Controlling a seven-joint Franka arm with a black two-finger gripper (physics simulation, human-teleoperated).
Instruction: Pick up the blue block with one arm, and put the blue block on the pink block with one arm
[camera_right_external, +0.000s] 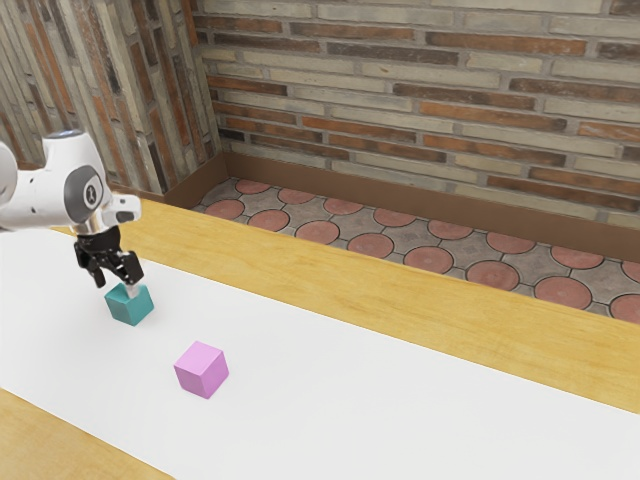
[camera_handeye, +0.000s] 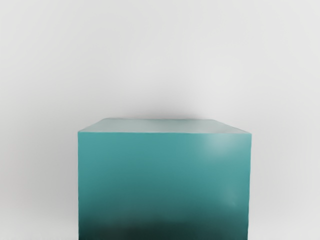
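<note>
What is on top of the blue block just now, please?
The gripper hangs right over the blue block, covering part of its top face in the exterior view. No other object lies there. Any contact between them is hidden by the gripper itself.

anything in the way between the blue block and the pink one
Nothing visible does. The blue block sits right under the gripper, and only bare white tabletop lies between it and the pink block.

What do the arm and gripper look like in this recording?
The arm is glossy white with rounded links, a round grey joint cap and a pale blue ring on top. The gripper is black and angular. I see no cables on either, but the grey cap bears a small light logo.
</note>
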